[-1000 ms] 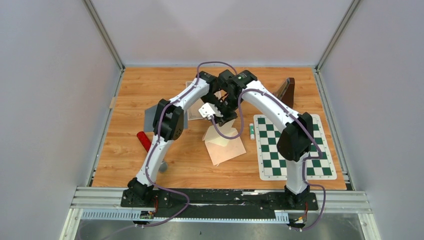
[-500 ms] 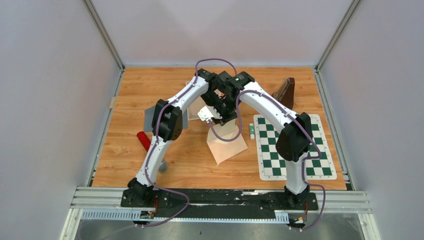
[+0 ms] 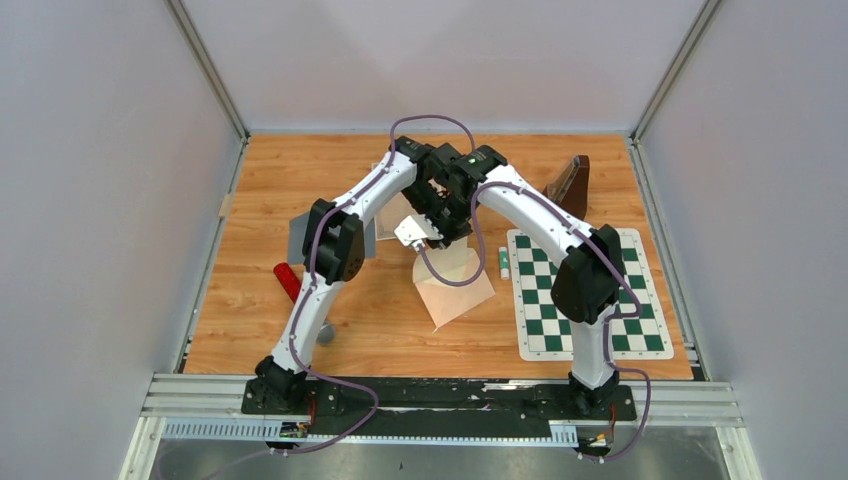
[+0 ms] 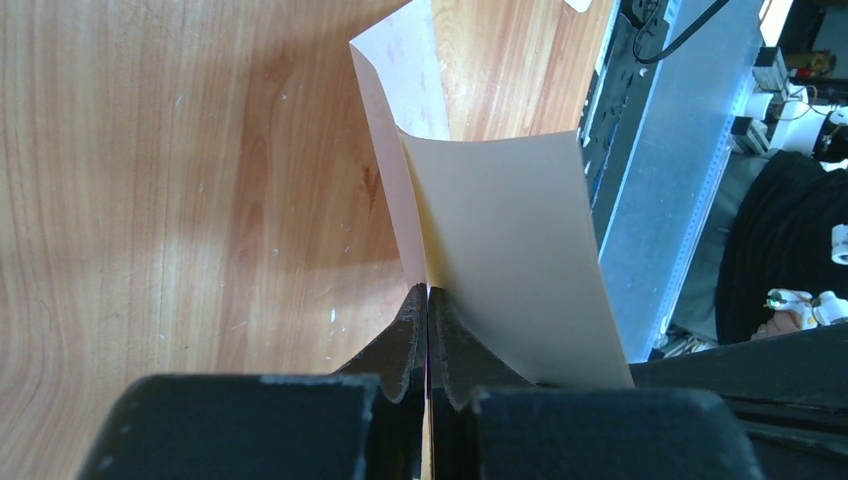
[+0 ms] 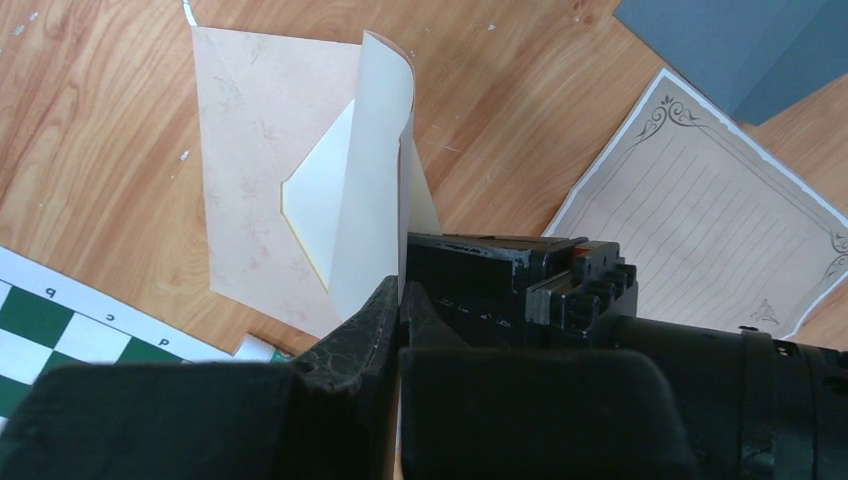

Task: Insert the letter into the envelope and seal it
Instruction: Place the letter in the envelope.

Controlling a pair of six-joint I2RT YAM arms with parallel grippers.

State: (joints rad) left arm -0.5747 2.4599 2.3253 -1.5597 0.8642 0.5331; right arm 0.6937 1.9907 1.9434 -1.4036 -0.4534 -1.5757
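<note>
The tan envelope (image 3: pixel 457 288) lies on the wooden table, its far end lifted. In the right wrist view its pinkish body (image 5: pixel 250 150) lies flat and its cream flap (image 5: pixel 372 190) stands up. My right gripper (image 5: pixel 400 288) is shut on the flap's edge. My left gripper (image 4: pixel 428 292) is shut on the envelope's paper edge, where a pinkish sheet (image 4: pixel 400 120) and a cream sheet (image 4: pixel 515 250) meet. Both grippers meet above the envelope's far end (image 3: pixel 437 215). The lined letter (image 5: pixel 690 215) with an ornate border lies flat beside them, under the left arm (image 3: pixel 392 212).
A grey-blue sheet (image 3: pixel 298 236) and a red object (image 3: pixel 288 281) lie at the left. A glue stick (image 3: pixel 503 262) lies beside the green-and-white chessboard mat (image 3: pixel 585 295). A brown object (image 3: pixel 571 181) stands at the back right.
Both grippers have shifted a little left and toward the back, still holding the paper. The envelope's lifted end has followed and its body has turned slightly on the table.
</note>
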